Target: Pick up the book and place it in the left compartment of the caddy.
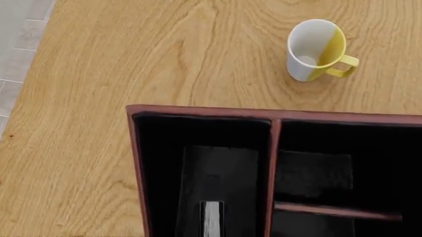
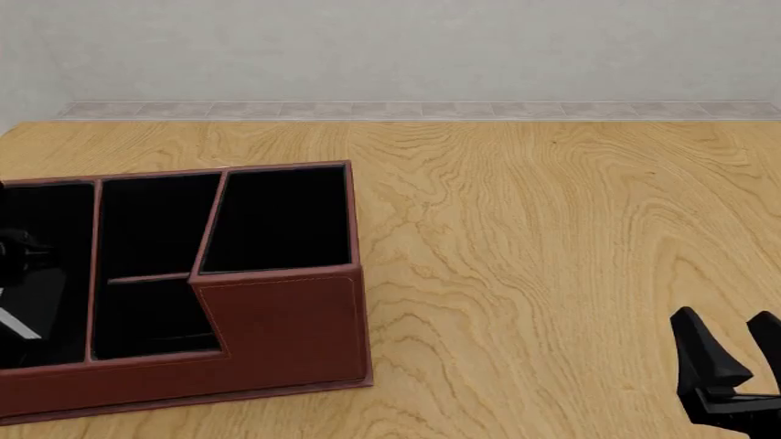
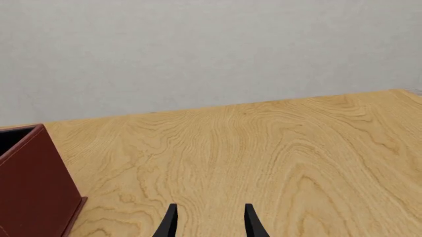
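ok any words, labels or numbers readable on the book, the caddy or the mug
None can be read in any view.
Small black-covered book with white page edges: only the page edge shows, no text visible.
Reddish-brown leather-look caddy: plain stitched panels, no brand or label.
White and yellow ceramic mug: no print on the side that shows.

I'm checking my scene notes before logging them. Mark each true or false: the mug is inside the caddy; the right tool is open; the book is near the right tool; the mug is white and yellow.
1. The mug is inside the caddy: false. It is on the table, outside the caddy.
2. The right tool is open: true.
3. The book is near the right tool: false. Its white page edges show at the left compartment.
4. The mug is white and yellow: true.
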Controlling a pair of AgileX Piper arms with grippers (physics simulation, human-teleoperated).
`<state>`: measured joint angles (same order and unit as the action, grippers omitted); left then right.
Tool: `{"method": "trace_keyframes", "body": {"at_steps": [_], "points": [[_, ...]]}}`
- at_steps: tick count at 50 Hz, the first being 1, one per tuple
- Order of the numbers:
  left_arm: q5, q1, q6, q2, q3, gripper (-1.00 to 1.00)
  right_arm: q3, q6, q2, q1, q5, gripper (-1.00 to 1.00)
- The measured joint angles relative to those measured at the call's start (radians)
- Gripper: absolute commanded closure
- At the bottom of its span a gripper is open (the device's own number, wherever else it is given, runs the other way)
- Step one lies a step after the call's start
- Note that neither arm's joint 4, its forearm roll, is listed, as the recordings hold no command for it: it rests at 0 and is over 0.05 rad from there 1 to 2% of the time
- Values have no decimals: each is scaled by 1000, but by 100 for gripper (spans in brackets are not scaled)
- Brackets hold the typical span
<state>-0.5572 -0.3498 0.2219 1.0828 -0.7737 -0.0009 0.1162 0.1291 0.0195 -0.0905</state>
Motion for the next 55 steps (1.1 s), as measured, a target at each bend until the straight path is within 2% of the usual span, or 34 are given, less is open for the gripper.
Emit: {"method": "trace_keyframes", "body": {"at_steps": [55], "points": [[38,-22,8,3,74,100,0,1,1,1,-1,-100]]}}
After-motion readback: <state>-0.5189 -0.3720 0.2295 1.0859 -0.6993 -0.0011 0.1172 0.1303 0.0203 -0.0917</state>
